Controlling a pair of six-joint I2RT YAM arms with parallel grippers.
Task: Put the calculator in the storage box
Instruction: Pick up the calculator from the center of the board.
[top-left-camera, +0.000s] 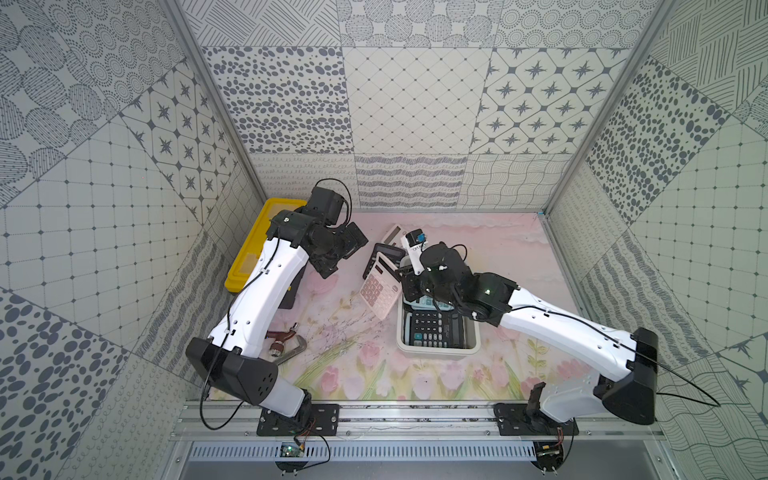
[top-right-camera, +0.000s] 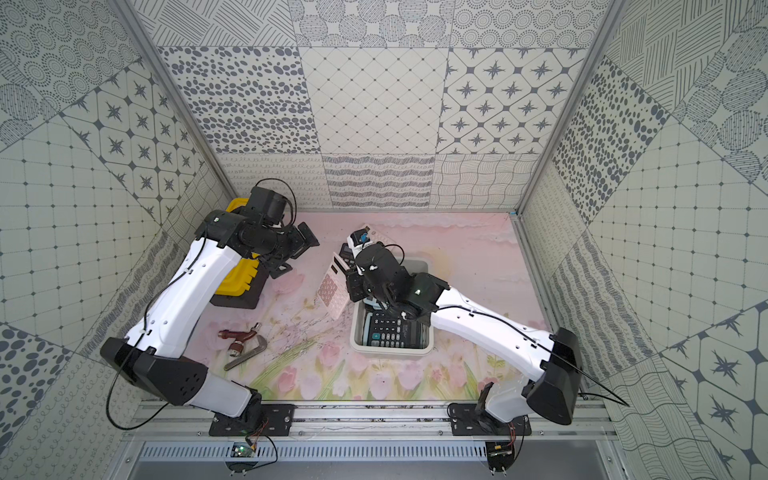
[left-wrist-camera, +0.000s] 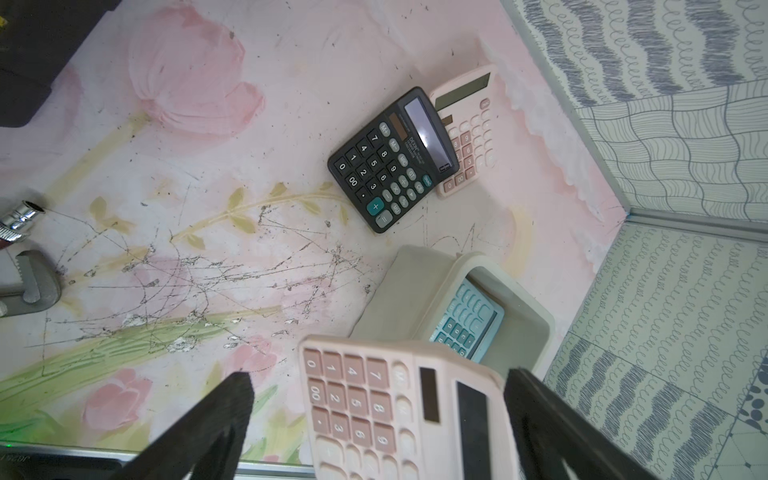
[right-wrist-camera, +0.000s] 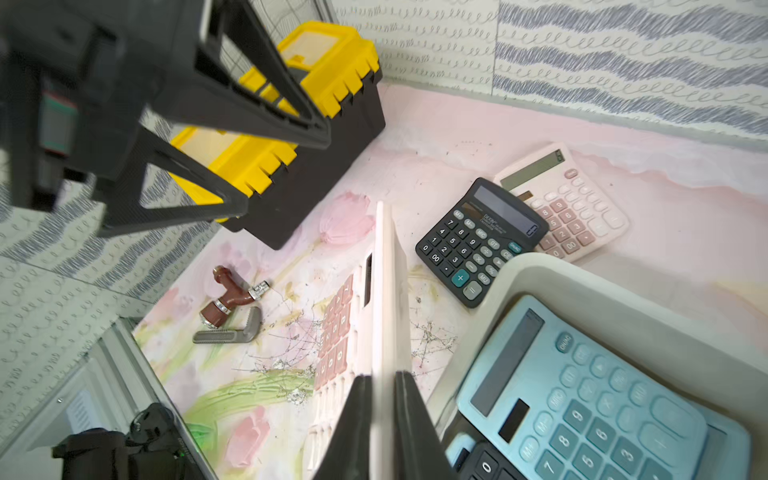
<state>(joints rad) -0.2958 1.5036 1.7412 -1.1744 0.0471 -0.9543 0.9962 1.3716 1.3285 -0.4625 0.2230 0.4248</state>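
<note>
A pink calculator (top-left-camera: 378, 286) (top-right-camera: 332, 291) hangs tilted on edge over the mat, just left of the storage box (top-left-camera: 436, 351) (top-right-camera: 390, 353). My right gripper (right-wrist-camera: 380, 376) is shut on its thin edge (right-wrist-camera: 388, 291). My left gripper (top-left-camera: 345, 255) (left-wrist-camera: 378, 376) is open to the left of it, fingers (right-wrist-camera: 291, 124) apart from the calculator (left-wrist-camera: 395, 411). The white tub (left-wrist-camera: 453, 278) (right-wrist-camera: 582, 282) holds a blue calculator (right-wrist-camera: 582, 395) (left-wrist-camera: 469, 320) and a black one (top-left-camera: 432, 328). In both top views the right wrist hides the right fingertips.
A black calculator (left-wrist-camera: 395, 162) (right-wrist-camera: 478, 241) lies partly over another pink one (left-wrist-camera: 469, 129) (right-wrist-camera: 573, 203) behind the tub. A yellow-lidded black toolbox (top-left-camera: 253, 245) (right-wrist-camera: 332, 83) stands at the back left. A red fitting (top-left-camera: 278, 338) and a grey wrench (top-left-camera: 291, 353) lie front left.
</note>
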